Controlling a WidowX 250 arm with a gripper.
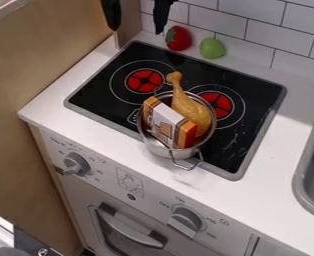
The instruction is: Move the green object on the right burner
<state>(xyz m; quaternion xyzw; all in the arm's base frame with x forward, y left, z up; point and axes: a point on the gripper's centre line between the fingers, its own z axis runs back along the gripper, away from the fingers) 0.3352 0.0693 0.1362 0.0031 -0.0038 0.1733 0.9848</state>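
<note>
At the top edge, left of the middle, my gripper [136,15] hangs down, its two black fingers apart and nothing seen between them. The green object [212,48], rounded like a fruit, rests on the white counter behind the stove, by the tiled wall. It lies to the right of my gripper and lower in the view. The right burner [218,104], red in the centre with thin rings around it, is on the black cooktop. A metal pot partly covers its left side.
The pot [170,151] on the front of the cooktop holds a drumstick [193,112] and a small box [166,121]. A red fruit [178,38] is left of the green object. The left burner [144,81] is uncovered. A grey sink [305,175] is at right.
</note>
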